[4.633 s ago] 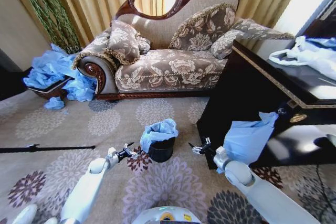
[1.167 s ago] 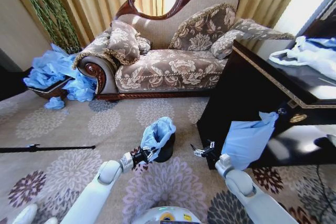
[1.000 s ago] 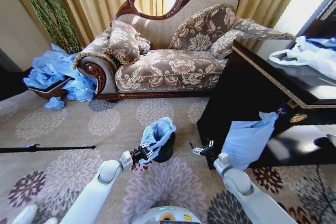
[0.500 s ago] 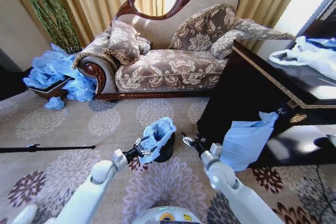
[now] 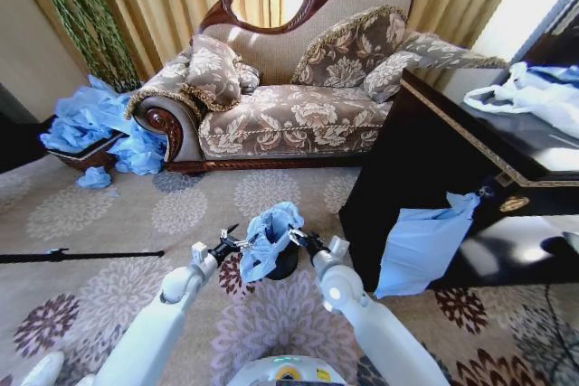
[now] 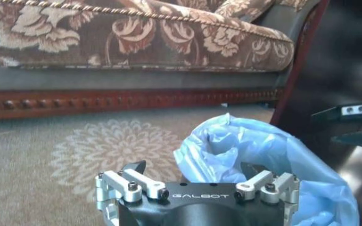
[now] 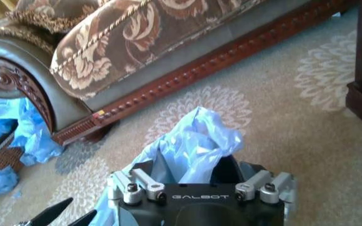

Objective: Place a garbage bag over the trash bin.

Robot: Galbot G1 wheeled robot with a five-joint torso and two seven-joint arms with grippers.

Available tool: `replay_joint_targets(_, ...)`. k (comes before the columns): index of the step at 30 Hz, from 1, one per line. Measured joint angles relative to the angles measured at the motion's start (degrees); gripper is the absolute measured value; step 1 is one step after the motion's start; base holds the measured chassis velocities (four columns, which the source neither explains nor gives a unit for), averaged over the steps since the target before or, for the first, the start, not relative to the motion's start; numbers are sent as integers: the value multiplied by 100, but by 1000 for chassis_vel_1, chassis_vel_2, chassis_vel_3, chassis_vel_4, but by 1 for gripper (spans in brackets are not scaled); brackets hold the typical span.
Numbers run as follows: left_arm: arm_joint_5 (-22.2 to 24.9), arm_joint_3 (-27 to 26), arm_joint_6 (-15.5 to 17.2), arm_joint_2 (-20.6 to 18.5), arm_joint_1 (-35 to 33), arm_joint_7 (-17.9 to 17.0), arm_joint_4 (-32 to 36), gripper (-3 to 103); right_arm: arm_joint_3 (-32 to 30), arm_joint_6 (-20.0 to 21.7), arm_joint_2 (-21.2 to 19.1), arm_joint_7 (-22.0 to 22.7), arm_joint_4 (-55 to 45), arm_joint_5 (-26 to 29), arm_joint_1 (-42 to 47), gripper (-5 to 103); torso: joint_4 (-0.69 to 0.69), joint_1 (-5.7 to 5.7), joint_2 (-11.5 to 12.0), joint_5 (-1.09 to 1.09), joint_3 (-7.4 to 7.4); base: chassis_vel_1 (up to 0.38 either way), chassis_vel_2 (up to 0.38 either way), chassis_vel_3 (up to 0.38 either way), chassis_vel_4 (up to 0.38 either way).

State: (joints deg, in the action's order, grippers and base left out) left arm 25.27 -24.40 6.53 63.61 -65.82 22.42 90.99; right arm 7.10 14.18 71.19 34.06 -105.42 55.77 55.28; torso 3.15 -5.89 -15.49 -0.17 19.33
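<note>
Right gripper (image 5: 296, 237) having swung in, now gaping at bag (image 5: 268, 240) over bin (image 5: 284, 265); left gripper (image 5: 227, 243) opposite, gaping, gripping nothing.

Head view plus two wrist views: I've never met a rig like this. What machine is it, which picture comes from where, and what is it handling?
This is a wheeled robot with two arms. The wide picture comes from a camera on its head, looking down at the patterned carpet; the white arms at the bottom are its own. The other two pictures come from a camera on each wrist, looking out past that arm's jaws.

On the carpet, in front of the floral upholstered sofa, stands a small black round trash bin with a thin light-blue translucent garbage bag bunched over its top. The left gripper is at the bag's left side and the right gripper at its right, both with jaws spread. The right jaws have bag plastic between them, but nothing looks clamped. A heap of blue bags lies by the sofa's end.
</note>
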Motion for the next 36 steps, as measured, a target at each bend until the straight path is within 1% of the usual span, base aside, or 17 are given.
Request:
replay_joint_targets(1, 12, -1, 0, 15, 2, 0, -27, 100, 47, 0, 42, 3, 90, -39, -36, 83, 0, 0, 0, 0, 0, 0, 0, 0, 0)
replay_joint_targets(2, 13, -1, 2, 31, 1, 3, -41, 100, 77, -1, 67, 3, 146, -67, -58, 77, 0, 0, 0, 0, 0, 0, 0, 0, 0)
replay_joint_targets(4, 13, -1, 2, 41, 2, 6, -50, 100, 94, -2, 81, 3, 178, -79, -71, 77, 0, 0, 0, 0, 0, 0, 0, 0, 0)
replay_joint_targets(6, 7, 7, 2, 79, 6, 25, -74, 100, 157, -8, 147, 1, 327, -118, -136, 68, 0, 0, 0, 0, 0, 0, 0, 0, 0)
replay_joint_targets(7, 3, 9, 2, 87, 9, 32, -77, 100, 171, -14, 177, 1, 381, -139, -159, 66, 0, 0, 0, 0, 0, 0, 0, 0, 0)
replay_joint_targets(19, -19, 16, 2, 104, 36, 81, -109, 100, 264, -30, 226, -17, 562, -233, -272, 55, 0, 0, 0, 0, 0, 0, 0, 0, 0)
replay_joint_targets(22, -27, 20, 2, 119, 41, 98, -120, 100, 288, -38, 291, -40, 675, -301, -281, 49, 0, 0, 0, 1, 0, 0, 0, 0, 0)
replay_joint_targets(23, -27, 22, 2, 120, 43, 106, -124, 100, 289, -42, 310, -42, 702, -314, -289, 45, 0, 0, 0, 1, 0, 0, 0, 0, 0)
replay_joint_targets(25, -27, 23, 2, 120, 47, 110, -128, 100, 290, -45, 326, -45, 733, -329, -299, 45, 0, 0, 0, 1, 0, 0, 0, 0, 0)
replay_joint_targets(26, -28, 23, 2, 123, 61, 115, -143, 100, 291, -50, 337, -57, 779, -350, -318, 41, 0, 0, 0, 1, 0, 0, 0, 0, 0)
replay_joint_targets(27, -28, 23, 2, 123, 61, 115, -143, 100, 291, -50, 337, -57, 779, -350, -318, 41, 0, 0, 0, 1, 0, 0, 0, 0, 0)
replay_joint_targets(28, -28, 24, 2, 128, 74, 121, -162, 100, 294, -56, 343, -67, 817, -368, -341, 38, 0, 0, 0, 1, 0, 0, 0, 0, 0)
replay_joint_targets(29, -29, 27, 0, 138, 91, 124, -190, 100, 299, -59, 347, -75, 847, -380, -364, 28, 0, 0, 0, 1, 0, 0, 0, 0, 0)
replay_joint_targets(31, -30, 31, -2, 148, 107, 125, -214, 100, 304, -61, 353, -83, 871, -385, -382, 28, 0, 0, 0, 1, 0, 0, 0, 0, 0)
replay_joint_targets(32, -30, 35, -2, 163, 126, 125, -247, 100, 306, -63, 360, -89, 893, -388, -398, 23, 0, 0, 0, 1, -1, 0, 0, 0, 0)
replay_joint_targets(33, -30, 35, -2, 163, 126, 125, -247, 100, 306, -63, 360, -89, 893, -388, -398, 23, 0, 0, 0, 1, -1, 0, 0, 0, 0)
replay_joint_targets(36, -20, 67, 8, 216, 204, 126, -408, 100, 321, -70, 387, -112, 942, -398, -419, 7, 0, 0, 0, 1, -1, 0, 0, 0, 0)
